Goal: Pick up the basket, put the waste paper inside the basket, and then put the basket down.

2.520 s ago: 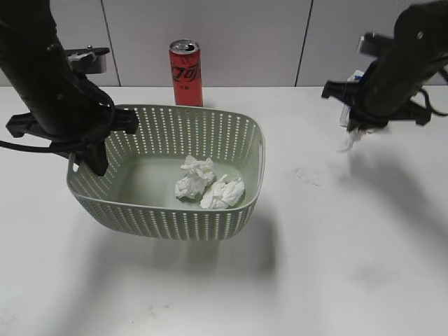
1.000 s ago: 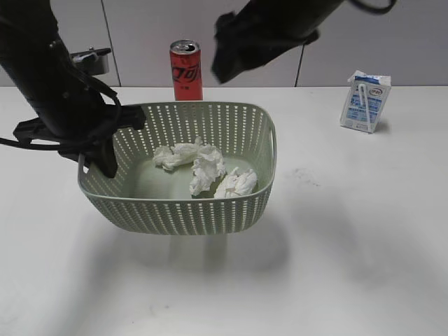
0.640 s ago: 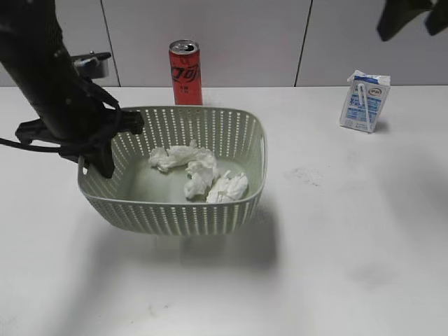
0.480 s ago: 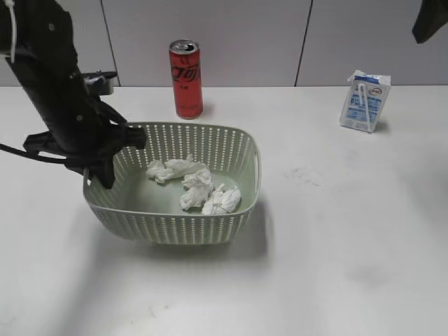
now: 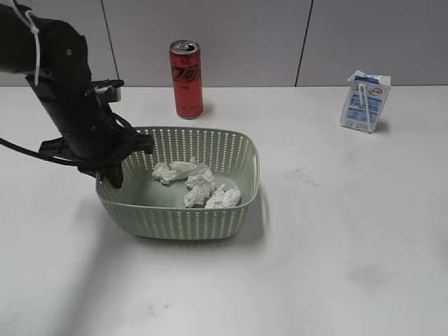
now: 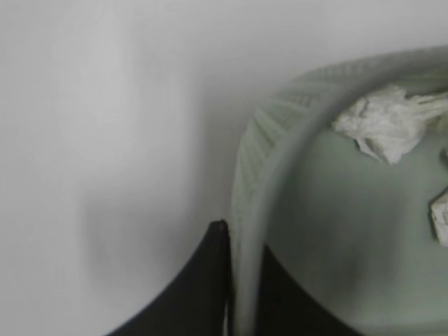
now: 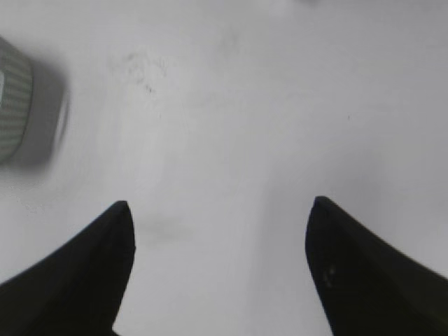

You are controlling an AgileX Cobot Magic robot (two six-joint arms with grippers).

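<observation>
Left gripper (image 5: 112, 168): we see it clamped on the pale sage-green slotted plastic basket's (image 5: 210, 220) left rim.
Right gripper (image 7: 220, 269): jaws spread above bare white surface (image 7: 231, 126).

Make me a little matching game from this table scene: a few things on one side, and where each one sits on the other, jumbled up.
Things:
1. waste paper
2. red can
3. milk carton
4. left gripper

Places:
A. far right of the table, by the wall
B. clamped on the basket rim at its left end
C. behind the basket, by the wall
D. lying inside the basket

Pairs: 1-D, 2-C, 3-A, 4-B
</observation>
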